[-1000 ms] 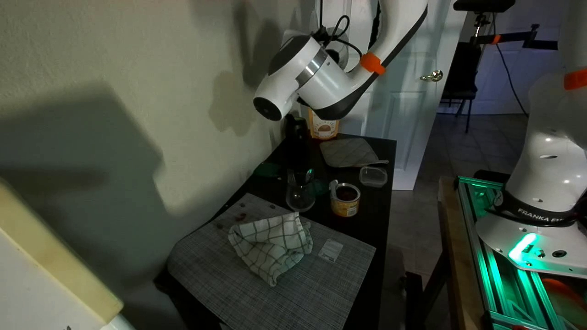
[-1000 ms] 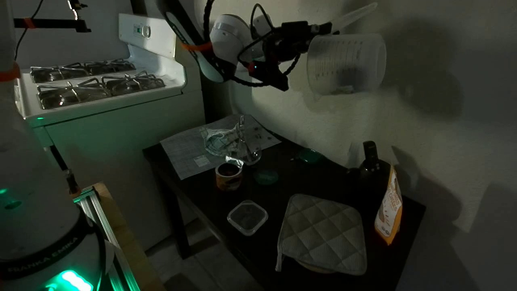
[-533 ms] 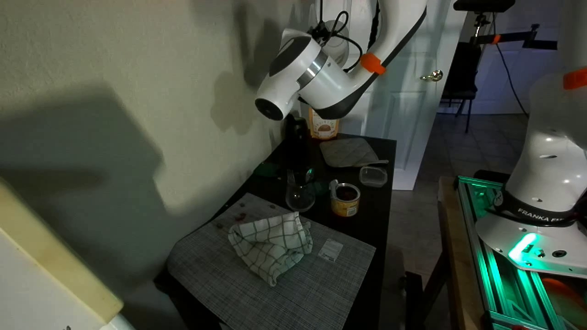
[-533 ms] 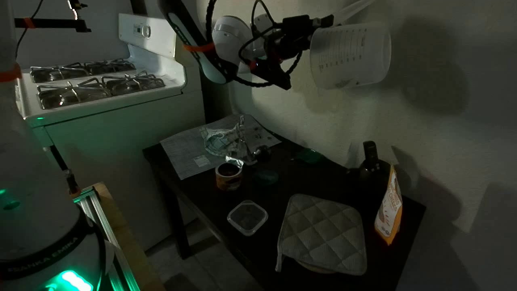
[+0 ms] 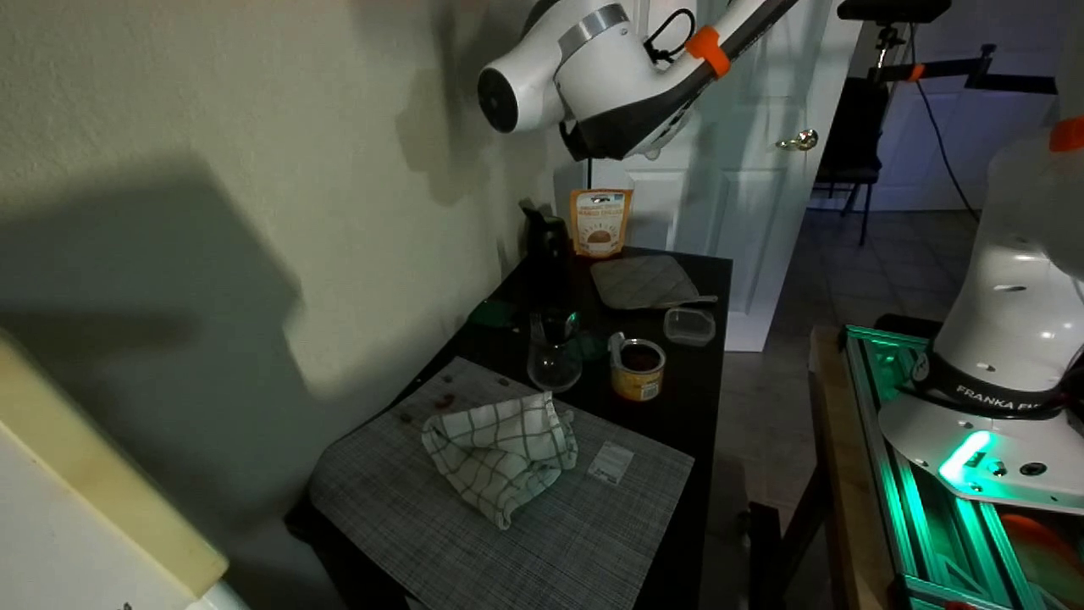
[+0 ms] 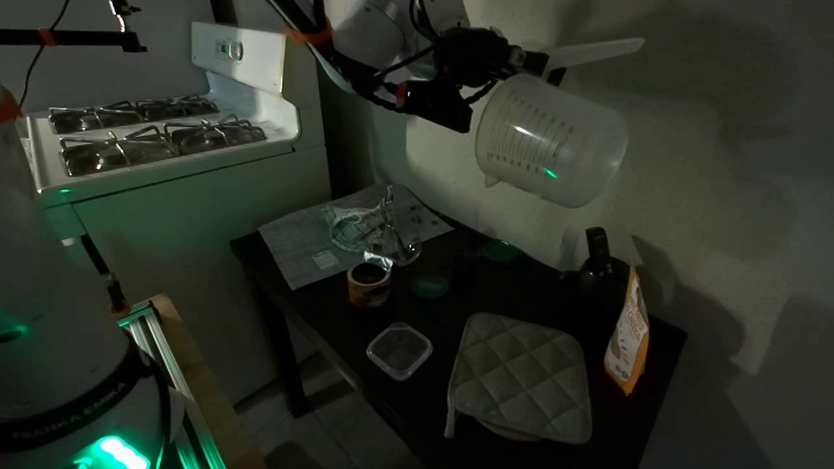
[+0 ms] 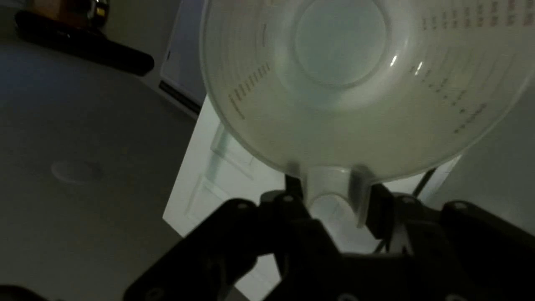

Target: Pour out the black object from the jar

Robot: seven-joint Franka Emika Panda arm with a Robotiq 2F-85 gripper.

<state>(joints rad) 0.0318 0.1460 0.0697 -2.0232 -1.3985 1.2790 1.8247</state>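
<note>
Jar (image 6: 550, 140), upper right in an exterior view, likely light, stiff; gripper (image 7: 336, 194) clamped on handle (image 6: 598, 52), probably best hold.

In both exterior views I have a dark table (image 6: 508, 293) bearing a grey placemat (image 5: 559, 542), an open tin (image 5: 637, 383), a clear squarish container (image 6: 399, 352) and an upright orange-and-white pouch (image 5: 600, 224).

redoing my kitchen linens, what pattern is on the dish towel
White with a dark grid check; the dish towel shows best in an exterior view.
</note>
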